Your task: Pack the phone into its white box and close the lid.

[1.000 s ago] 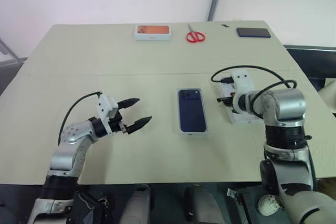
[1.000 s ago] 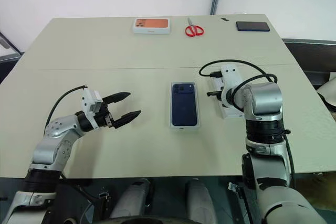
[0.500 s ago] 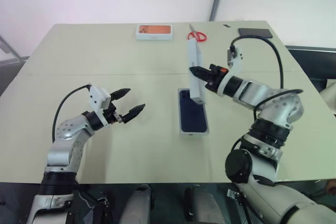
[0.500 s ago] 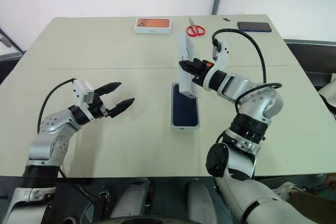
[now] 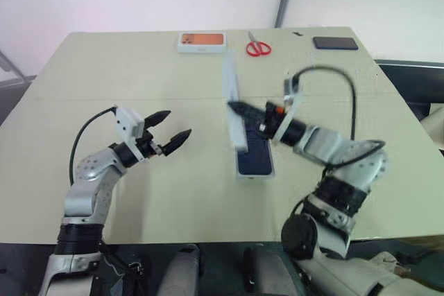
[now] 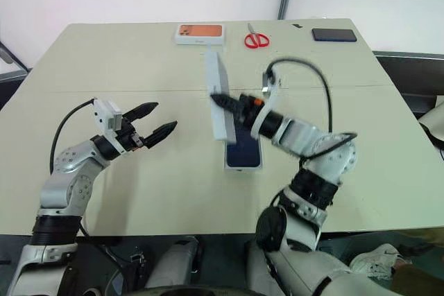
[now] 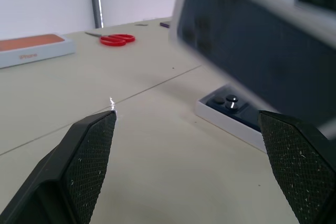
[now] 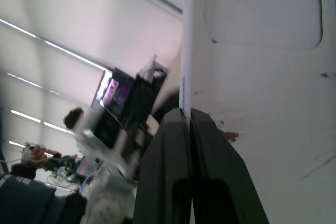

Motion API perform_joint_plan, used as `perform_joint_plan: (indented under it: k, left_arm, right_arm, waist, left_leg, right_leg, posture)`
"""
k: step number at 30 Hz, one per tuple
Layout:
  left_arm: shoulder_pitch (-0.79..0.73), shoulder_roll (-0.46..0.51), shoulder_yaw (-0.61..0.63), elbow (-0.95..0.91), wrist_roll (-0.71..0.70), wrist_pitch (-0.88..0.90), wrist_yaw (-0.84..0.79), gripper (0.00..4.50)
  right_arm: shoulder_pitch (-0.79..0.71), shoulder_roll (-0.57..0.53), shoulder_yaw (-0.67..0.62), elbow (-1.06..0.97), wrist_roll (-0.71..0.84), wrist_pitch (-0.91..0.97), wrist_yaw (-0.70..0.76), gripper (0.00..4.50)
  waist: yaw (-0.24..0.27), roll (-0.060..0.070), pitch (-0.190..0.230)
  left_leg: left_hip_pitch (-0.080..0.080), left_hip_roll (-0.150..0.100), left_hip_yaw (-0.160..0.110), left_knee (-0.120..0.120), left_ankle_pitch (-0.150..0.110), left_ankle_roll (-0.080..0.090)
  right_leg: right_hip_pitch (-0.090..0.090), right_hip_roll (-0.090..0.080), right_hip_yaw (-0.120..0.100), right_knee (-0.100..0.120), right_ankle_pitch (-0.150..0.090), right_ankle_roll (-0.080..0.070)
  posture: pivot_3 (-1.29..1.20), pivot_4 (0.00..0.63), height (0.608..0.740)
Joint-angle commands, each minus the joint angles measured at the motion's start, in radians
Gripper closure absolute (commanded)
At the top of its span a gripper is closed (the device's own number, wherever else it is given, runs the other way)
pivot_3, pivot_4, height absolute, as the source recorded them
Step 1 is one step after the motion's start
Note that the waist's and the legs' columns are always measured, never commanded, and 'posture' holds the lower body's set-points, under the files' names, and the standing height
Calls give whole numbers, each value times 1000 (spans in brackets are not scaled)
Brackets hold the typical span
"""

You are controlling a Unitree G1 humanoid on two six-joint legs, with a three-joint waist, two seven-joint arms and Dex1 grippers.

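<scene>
**Holding the lid on edge above the boxed phone**

Looking at the middle of the head views, we see the right gripper [image 6: 216, 99] with its fingers pinched shut on one wall of the lid [image 5: 233, 105], which stands tilted on edge in the air. In the right wrist view the two black fingers [image 8: 181, 145] clamp that thin wall, with the lid's pale inside beside them. Just below the lid, at the centre of the frame, the phone [image 5: 254, 155] lies camera side up inside the white box [image 6: 243, 166] on the surface [image 5: 139, 81].

At centre left, our left gripper [image 5: 170, 142] hangs above the surface with its fingers spread wide and nothing between them, well apart from the box; its fingertips point toward the lid.

Along the top edge of the surface lie a white box with an orange picture [image 5: 202, 41], red scissors [image 5: 258, 47] and a black phone [image 5: 335, 43], all well away from both grippers.
</scene>
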Motion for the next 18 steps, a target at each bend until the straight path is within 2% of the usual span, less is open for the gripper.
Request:
perform_joint_plan:
  k: [1, 7, 11, 18]
  left_arm:
    - [2, -2, 2, -51, -15, 3, 2, 0]
    - [9, -3, 10, -63, -24, 31, 1, 0]
    - [9, -7, 8, -64, -27, 37, 3, 0]
    - [10, -19, -3, -76, -33, 55, 10, 0]
  right_arm:
    - [19, 67, 34, -12, 32, -13, -16, 4444]
    - [-2, 62, 6, 33, 97, -10, -49, 4444]
    - [-23, 104, 2, 33, 161, -47, -126, 4444]
    - [-1, 82, 72, 62, 321, -119, -242, 4444]
  waist:
    - [-2, 0, -1]
    - [-3, 0, 0]
    - [-3, 0, 0]
    - [-3, 0, 0]
  left_leg:
    - [0, 0, 1, 0, 0, 0]
    - [1, 1, 1, 0, 0, 0]
    - [1, 1, 1, 0, 0, 0]
    - [1, 1, 1, 0, 0, 0]
  right_leg:
    - [0, 0, 1, 0, 0, 0]
    - [0, 2, 1, 0, 0, 0]
    - [0, 2, 1, 0, 0, 0]
    - [0, 2, 1, 0, 0, 0]
  posture:
    - [0, 150, 740]
    - [0, 150, 740]
    - [0, 150, 740]
    - [0, 150, 740]
